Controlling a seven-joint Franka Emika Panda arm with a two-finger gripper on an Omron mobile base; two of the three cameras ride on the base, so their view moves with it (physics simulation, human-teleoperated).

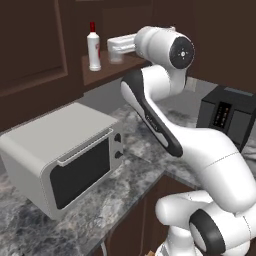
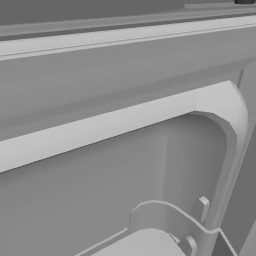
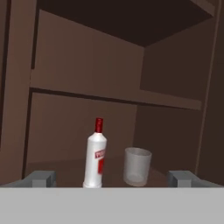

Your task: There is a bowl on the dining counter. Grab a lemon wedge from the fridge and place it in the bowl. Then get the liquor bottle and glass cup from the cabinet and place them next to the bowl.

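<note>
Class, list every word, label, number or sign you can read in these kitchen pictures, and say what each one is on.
No text here can be read.
Liquor bottle: a red label with white marks, too blurred to read.
Black appliance on the counter: small reddish marks on its front panel, too small to read.
Microwave: no lettering visible.
Glass cup: plain, no marking.

The liquor bottle's [image 3: 96, 159] red label is illegible.
</note>
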